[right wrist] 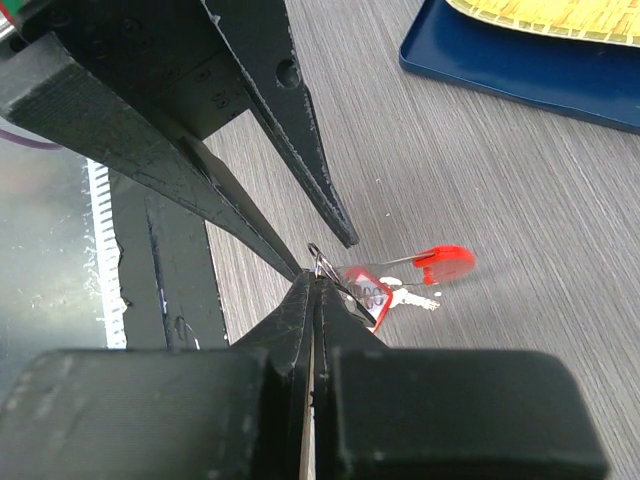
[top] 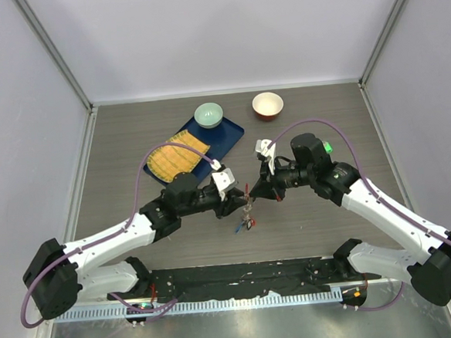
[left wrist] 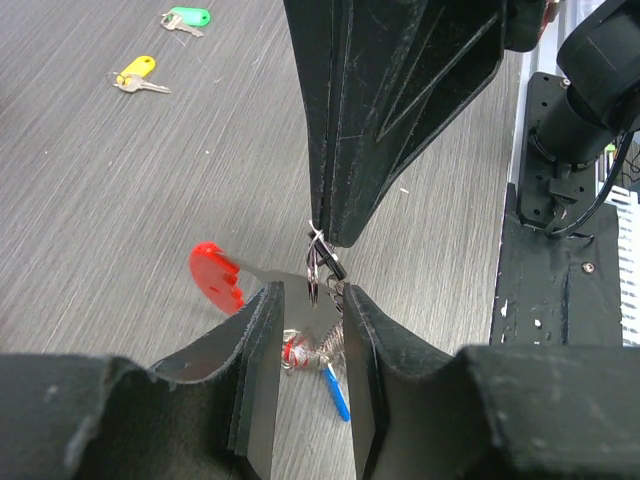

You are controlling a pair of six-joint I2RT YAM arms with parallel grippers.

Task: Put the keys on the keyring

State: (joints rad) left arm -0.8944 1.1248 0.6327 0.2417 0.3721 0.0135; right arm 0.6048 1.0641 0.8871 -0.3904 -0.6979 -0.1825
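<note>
My right gripper (right wrist: 318, 280) is shut on the silver split ring (right wrist: 320, 264) of the keyring and holds the bunch above the table. A red tag (right wrist: 368, 292) and a blue tag (left wrist: 338, 390) hang below it. My left gripper (left wrist: 310, 295) meets it tip to tip, and the grey blade of a red-headed key (left wrist: 215, 277) hangs beyond its open fingers, pointing at the ring. The yellow key (left wrist: 135, 75) and green key (left wrist: 187, 18) lie on the table beyond. A small dark piece sits at the ring; I cannot tell whether it is the black key. From above, the grippers (top: 239, 201) (top: 256, 191) meet mid-table.
A blue tray (top: 231, 134) holding a yellow woven mat (top: 177, 158) and a green bowl (top: 208, 114) stands behind the grippers. An orange bowl (top: 267, 104) is at the back right. The black base rail (top: 241, 280) runs along the near edge.
</note>
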